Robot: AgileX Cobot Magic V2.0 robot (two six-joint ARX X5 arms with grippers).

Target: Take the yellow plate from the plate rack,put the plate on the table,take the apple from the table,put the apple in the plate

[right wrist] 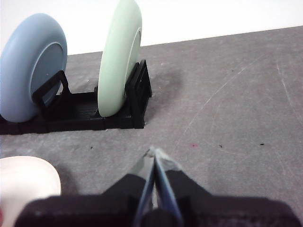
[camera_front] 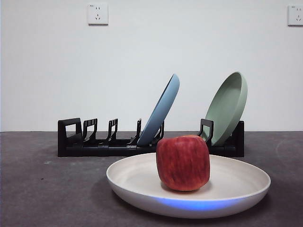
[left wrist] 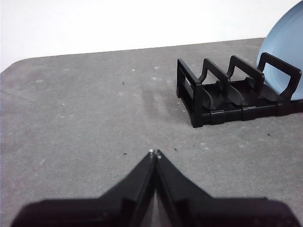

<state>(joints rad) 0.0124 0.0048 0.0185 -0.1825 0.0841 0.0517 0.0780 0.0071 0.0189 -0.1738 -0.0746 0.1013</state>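
The yellow plate [camera_front: 142, 182] lies flat on the table [camera_front: 42, 189] in front of the plate rack [camera_front: 94, 146]. On the plate's middle stands the dark red apple [camera_front: 183, 162], upright. No gripper shows in the front view. My left gripper [left wrist: 154, 153] hovers shut and empty over bare table beside the rack's end [left wrist: 222, 97]. My right gripper [right wrist: 154, 152] is shut and empty too, near the other end of the rack [right wrist: 135, 101]; an edge of the yellow plate [right wrist: 26, 182] shows in its view.
A light blue plate [camera_front: 161, 111] and a sage green plate [camera_front: 228, 106] lean in the rack's slots. Several slots at the rack's left end stand empty. A white wall with two sockets [camera_front: 97, 14] closes the back.
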